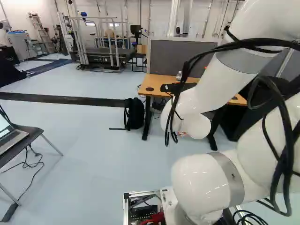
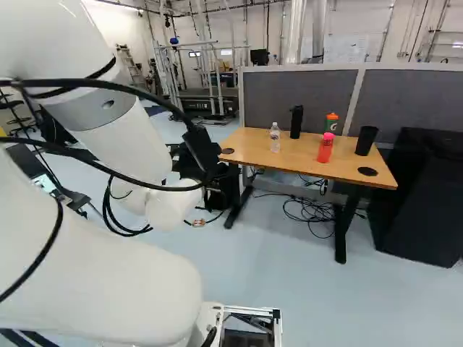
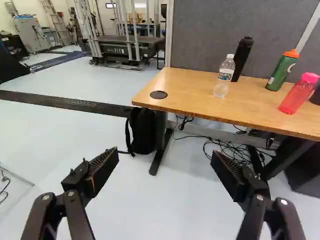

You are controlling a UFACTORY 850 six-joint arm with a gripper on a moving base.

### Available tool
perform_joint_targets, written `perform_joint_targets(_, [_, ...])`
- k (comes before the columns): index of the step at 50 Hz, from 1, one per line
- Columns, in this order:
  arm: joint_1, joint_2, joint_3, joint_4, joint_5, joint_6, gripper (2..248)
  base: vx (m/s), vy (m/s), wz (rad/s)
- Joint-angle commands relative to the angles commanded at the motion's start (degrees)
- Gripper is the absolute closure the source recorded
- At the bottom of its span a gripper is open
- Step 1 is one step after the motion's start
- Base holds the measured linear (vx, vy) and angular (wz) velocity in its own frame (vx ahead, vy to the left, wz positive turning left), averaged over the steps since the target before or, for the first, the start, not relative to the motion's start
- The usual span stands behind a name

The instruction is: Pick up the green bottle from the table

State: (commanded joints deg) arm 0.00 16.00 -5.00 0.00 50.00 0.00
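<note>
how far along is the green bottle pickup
No part of the pickup looks done: the green bottle stands on the wooden desk. Nothing is in hand; the tool is open and empty. Left: reaching the bottle, gripping and lifting it.
</note>
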Motion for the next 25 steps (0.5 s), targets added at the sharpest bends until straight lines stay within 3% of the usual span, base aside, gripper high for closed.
perform_joint_targets(25, [0.0, 0.0, 0.0, 0.0, 0.0, 0.0, 3, 0.055, 0.0, -0.005])
